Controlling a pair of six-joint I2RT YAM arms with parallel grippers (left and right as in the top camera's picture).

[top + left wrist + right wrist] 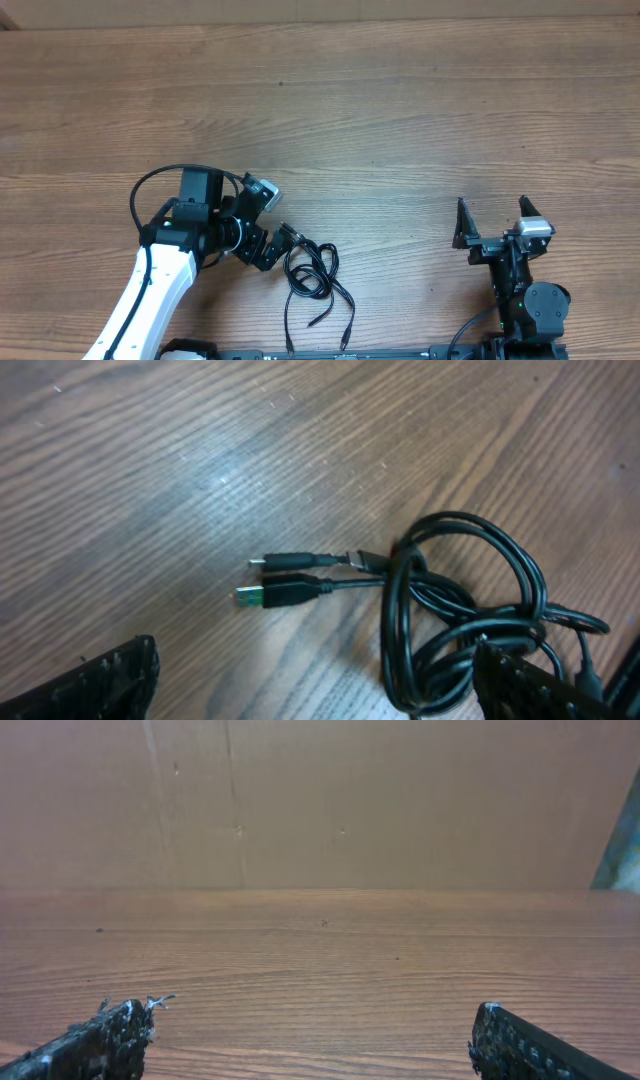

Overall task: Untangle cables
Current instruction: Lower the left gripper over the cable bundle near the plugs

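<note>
The cables (310,280) lie looped together on the desk (400,100), none freed yet, with the left gripper (273,222) and the right gripper (492,212) both wide and empty.

This looks like a robotics lab bench. A wood-grain table (400,100) has two robot arms at its near edge, a white-shelled arm (150,290) at 7 o'clock and a black arm (525,305) at 5 o'clock. A plain brown board (400,800) backs the table's far edge.

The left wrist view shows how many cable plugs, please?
2. A slim plug lies on the table left of the cable coil; a green-tipped plug lies just below it in the picture. More may be hidden.
</note>
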